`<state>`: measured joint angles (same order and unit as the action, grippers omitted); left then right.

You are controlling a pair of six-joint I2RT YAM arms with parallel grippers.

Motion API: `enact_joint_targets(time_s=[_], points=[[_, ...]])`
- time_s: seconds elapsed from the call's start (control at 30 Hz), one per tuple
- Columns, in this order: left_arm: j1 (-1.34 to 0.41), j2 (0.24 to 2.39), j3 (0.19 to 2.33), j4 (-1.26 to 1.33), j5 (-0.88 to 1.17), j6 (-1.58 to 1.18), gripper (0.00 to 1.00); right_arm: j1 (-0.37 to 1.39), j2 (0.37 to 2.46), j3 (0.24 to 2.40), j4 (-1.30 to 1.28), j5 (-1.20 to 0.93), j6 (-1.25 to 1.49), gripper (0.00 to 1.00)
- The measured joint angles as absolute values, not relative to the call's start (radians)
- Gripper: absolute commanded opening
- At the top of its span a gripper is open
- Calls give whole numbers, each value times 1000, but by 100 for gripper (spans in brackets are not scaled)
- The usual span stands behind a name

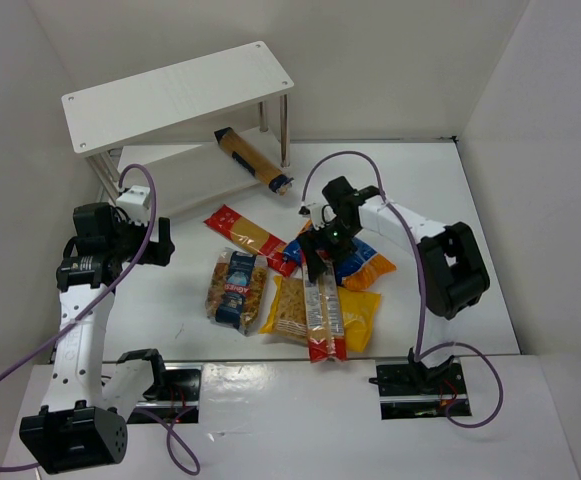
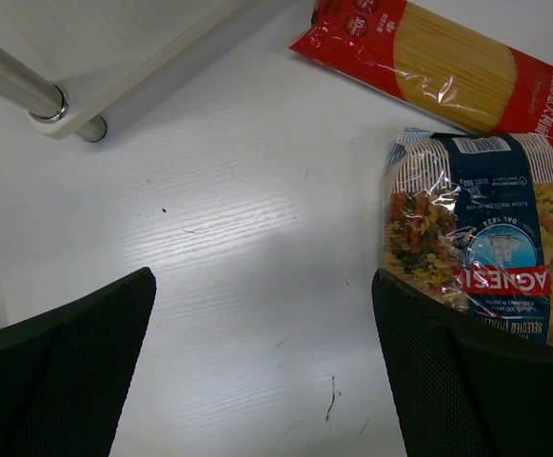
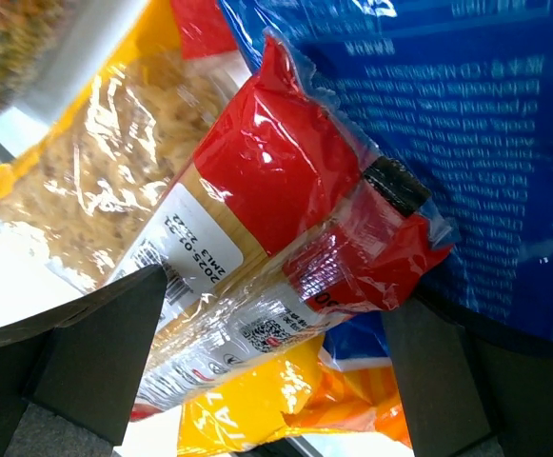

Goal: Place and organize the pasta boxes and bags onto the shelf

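Note:
The white shelf (image 1: 170, 95) stands at the back left, with a long tan box (image 1: 250, 158) lying slanted on its lower board. On the table lie a red spaghetti packet (image 1: 250, 238), a clear blue-labelled bag (image 1: 237, 290), a yellow bag (image 1: 292, 308), a second spaghetti packet (image 1: 323, 318) across it, and a blue-orange bag (image 1: 368, 265). My right gripper (image 1: 320, 255) is open, its fingers on either side of that second packet's red end (image 3: 286, 181). My left gripper (image 1: 160, 243) hangs open over bare table, left of the clear bag (image 2: 476, 248).
A shelf leg (image 2: 19, 90) and the lower board's corner (image 2: 95, 38) lie just ahead of my left gripper. White walls close in the table at the left, back and right. The right arm's cable loops above the bags.

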<state>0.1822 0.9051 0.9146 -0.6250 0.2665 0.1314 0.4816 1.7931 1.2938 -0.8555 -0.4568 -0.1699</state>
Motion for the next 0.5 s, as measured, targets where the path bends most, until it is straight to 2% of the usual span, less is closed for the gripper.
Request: enact_joint_targets(time_s=[0.17, 0.5], points=[[182, 905, 915, -625, 267, 131, 100, 503, 1805, 1310, -831, -459, -153, 90], [182, 905, 915, -625, 267, 132, 100, 580, 1863, 1352, -806, -410, -112, 91]])
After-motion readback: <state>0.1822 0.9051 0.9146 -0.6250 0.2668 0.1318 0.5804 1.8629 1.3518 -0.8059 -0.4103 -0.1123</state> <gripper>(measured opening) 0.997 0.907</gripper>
